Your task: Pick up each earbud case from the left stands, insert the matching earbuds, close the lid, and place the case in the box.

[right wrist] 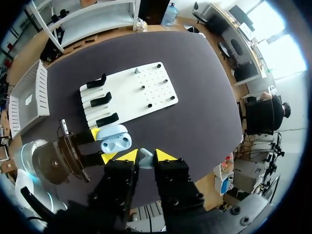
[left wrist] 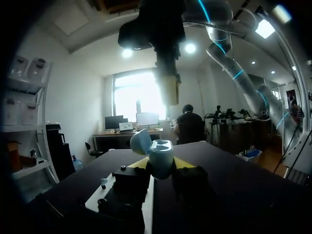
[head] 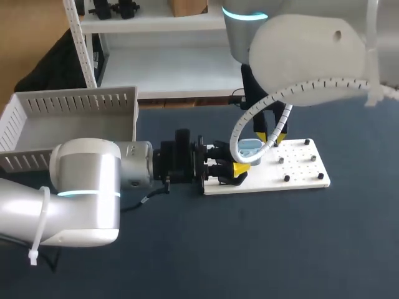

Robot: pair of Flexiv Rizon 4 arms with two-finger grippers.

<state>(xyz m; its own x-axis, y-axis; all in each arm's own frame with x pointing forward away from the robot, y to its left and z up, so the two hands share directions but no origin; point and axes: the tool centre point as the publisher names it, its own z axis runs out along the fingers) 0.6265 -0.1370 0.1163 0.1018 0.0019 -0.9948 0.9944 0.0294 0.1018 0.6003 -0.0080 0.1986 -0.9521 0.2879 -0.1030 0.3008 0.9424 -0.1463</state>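
A light blue earbud case with its lid up is held over the white stand board's left end. My left gripper is shut on it from both sides. In the left wrist view the case sits between the yellow tips, its lid tilted back. My right gripper hangs just above the case. In the right wrist view that gripper is shut on a small light blue earbud, a little beside the open case.
A white slatted box stands at the table's back left. The board carries three black stands at its left end and several small pegs on the right. Dark table surface lies in front.
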